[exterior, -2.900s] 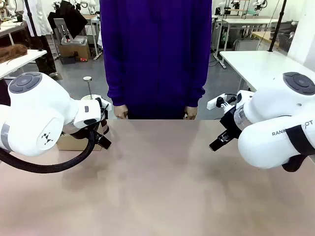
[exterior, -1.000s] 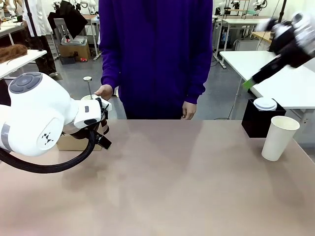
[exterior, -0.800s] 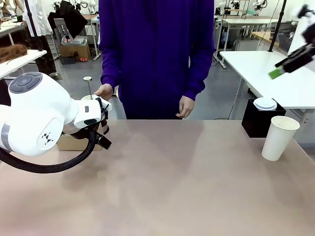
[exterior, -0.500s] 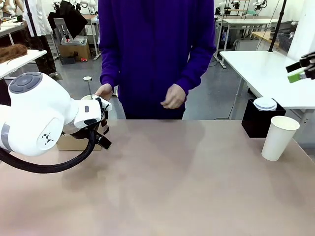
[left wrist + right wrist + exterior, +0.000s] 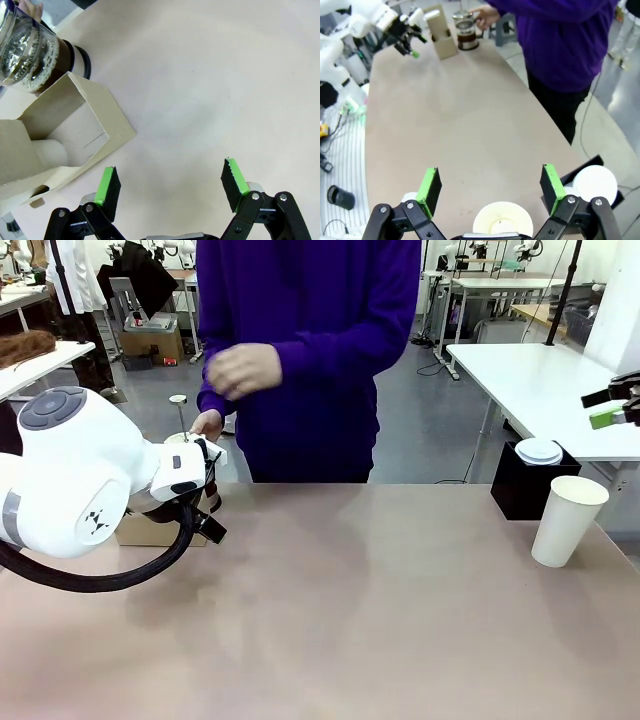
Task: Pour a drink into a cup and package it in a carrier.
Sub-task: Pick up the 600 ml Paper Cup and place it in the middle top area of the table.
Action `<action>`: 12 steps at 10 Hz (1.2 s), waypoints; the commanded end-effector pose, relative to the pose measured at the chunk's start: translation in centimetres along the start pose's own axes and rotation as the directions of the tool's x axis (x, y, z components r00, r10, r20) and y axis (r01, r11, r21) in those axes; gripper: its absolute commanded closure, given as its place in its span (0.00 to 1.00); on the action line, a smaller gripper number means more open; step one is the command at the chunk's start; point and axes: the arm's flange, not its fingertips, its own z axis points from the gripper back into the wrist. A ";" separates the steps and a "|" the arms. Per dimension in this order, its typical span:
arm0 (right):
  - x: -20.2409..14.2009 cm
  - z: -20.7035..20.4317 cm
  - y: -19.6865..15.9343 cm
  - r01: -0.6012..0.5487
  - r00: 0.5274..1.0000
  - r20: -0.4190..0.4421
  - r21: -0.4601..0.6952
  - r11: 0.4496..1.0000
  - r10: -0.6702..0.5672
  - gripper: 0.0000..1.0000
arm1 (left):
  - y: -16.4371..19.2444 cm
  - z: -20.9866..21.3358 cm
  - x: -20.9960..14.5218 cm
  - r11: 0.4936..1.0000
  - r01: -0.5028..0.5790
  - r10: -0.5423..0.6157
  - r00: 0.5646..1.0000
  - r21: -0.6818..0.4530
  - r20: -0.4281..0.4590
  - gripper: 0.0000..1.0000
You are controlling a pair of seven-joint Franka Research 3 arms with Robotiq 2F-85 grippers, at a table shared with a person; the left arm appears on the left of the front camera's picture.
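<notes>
Cup empty, right under the right pincer, spread wide open. Drink not poured yet, in a pitcher up past the left pincer, also wide open. Carrier just beside that pincer. Pouring and packing left to do.

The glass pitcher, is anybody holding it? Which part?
The person's hand seems to grip the pitcher by its handle. The left gripper and right gripper are open, holding nothing.
</notes>
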 end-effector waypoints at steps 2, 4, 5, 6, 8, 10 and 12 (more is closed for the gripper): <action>0.0 0.0 0.0 0.000 1.000 0.000 0.000 1.000 0.000 0.00 | 0.0 0.0 0.0 1.000 0.000 0.000 1.000 -0.001 0.000 0.00; -4.6 3.1 -2.8 0.040 0.983 0.175 0.053 0.998 -0.049 0.00 | 0.0 0.0 0.0 1.000 0.000 0.000 1.000 -0.001 0.000 0.00; -7.0 4.3 -3.6 0.033 0.964 0.263 0.059 0.998 -0.047 0.00 | 0.0 0.0 0.0 1.000 0.000 0.000 1.000 -0.001 0.000 0.00; -9.1 4.9 -4.1 0.022 0.943 0.329 0.047 0.999 -0.037 0.00 | 0.0 0.0 0.0 1.000 0.000 0.000 1.000 -0.001 0.000 0.00; -13.8 4.4 -5.0 -0.005 0.901 0.433 0.060 0.998 -0.022 0.00 | 0.0 0.0 0.0 1.000 0.000 0.000 1.000 -0.001 0.000 0.00; -18.3 3.5 -5.4 -0.029 0.863 0.505 0.012 1.000 0.019 0.00 | 0.0 0.0 0.0 1.000 0.000 0.000 1.000 -0.001 0.000 0.00; -21.5 3.1 -5.4 -0.035 0.843 0.536 -0.035 0.999 0.048 0.00 | 0.0 0.0 0.0 1.000 0.000 0.000 1.000 -0.001 0.000 0.00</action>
